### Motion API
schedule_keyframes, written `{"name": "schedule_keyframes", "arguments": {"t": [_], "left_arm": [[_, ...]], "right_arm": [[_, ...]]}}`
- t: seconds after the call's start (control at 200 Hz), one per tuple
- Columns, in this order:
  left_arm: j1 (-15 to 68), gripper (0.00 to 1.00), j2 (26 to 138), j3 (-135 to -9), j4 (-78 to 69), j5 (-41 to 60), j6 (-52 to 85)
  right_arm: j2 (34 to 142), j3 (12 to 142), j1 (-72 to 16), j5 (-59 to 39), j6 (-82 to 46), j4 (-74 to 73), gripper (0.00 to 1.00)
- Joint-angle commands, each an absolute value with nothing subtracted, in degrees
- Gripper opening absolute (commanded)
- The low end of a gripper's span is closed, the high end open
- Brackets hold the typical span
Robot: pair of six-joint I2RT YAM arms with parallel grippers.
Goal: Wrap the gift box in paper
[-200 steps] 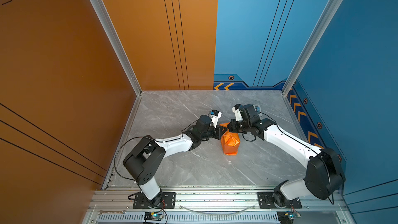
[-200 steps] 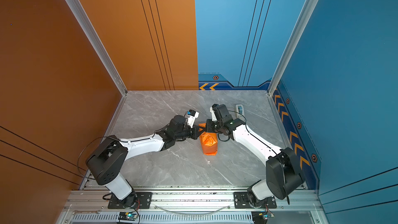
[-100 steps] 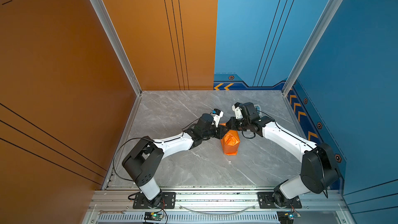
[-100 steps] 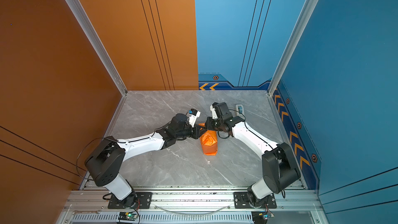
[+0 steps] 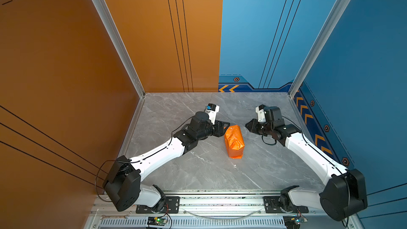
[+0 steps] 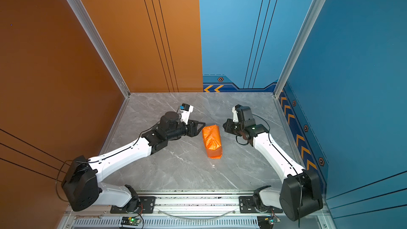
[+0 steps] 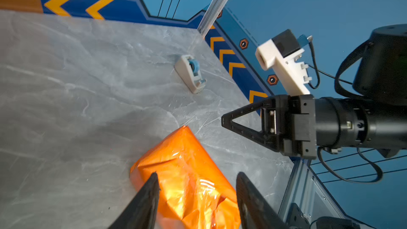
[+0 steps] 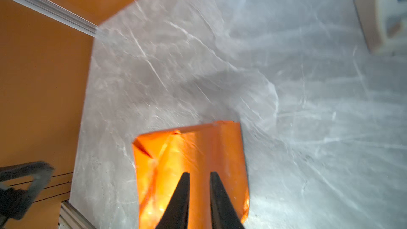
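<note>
- An orange paper parcel [image 5: 234,142] lies near the middle of a grey marble-patterned table [image 5: 198,172], its long side running from the far end toward the front rail.
- The gift box cannot be seen. It is presumably inside, since glossy orange paper covers every side that shows.
- The left gripper [image 5: 224,127] sits just beside the parcel's far left corner. Its fingers [image 7: 149,194] are partly open and hold nothing.
- The right gripper [image 5: 247,126] hangs a little off to the parcel's right, clear of it. Its jaws are only narrowly parted and are empty.
- The wrapping looks all but finished, at the stage of letting go and checking the folds.
- The far end is squared off, and a thin pale edge shows along one fold in the right wrist view.
- If that end needs fixing, the next move calls for tape. Otherwise both arms need a clean retreat that does not snag the paper.
- A small white tape dispenser [image 7: 191,76] stands on the table toward the far right corner, well apart from the parcel.
- The room is a booth, with an orange wall [image 5: 154,40] on the left and a blue wall [image 5: 253,29] on the right.
</note>
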State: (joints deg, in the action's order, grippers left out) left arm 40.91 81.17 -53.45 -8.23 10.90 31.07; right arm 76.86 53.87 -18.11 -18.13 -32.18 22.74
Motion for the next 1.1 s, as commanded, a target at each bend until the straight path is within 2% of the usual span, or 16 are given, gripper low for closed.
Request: {"name": "schedule_keyframes", "arguments": {"t": [0.0,0.215,0.34,0.491,0.636,0.811,0.996,1.096], "left_arm": [[41.6,0.56,84.9,-50.5,-9.6,13.0,33.9],[44.0,0.55,91.2,-52.6,-16.5,17.9,35.2],[44.9,0.55,92.3,-55.0,-16.4,19.6,34.4],[46.0,0.54,91.4,-56.1,-13.9,18.9,33.3],[47.5,0.54,92.5,-58.2,-10.0,18.4,30.9],[50.6,0.54,94.9,-63.1,-6.3,17.3,28.2],[53.6,0.55,100.2,-69.6,-2.8,17.6,26.8],[55.1,0.55,102.6,-72.4,-0.9,17.2,26.7]], "right_arm": [[79.7,52.2,-19.1,-19.4,-32.9,24.7,0.15],[84.1,51.1,-22.5,-25.4,-34.4,18.9,0.11],[85.7,49.9,-25.7,-30.7,-37.8,11.9,0.11],[86.0,48.6,-26.7,-32.3,-41.3,5.1,0.10],[85.3,45.2,-21.8,-31.8,-42.8,4.6,0.14],[83.6,39.9,-16.4,-33.5,-42.1,5.6,0.13],[79.3,36.6,-8.6,-34.1,-38.1,10.8,0.14],[78.3,36.8,-3.1,-33.1,-33.3,19.2,0.17]]}}
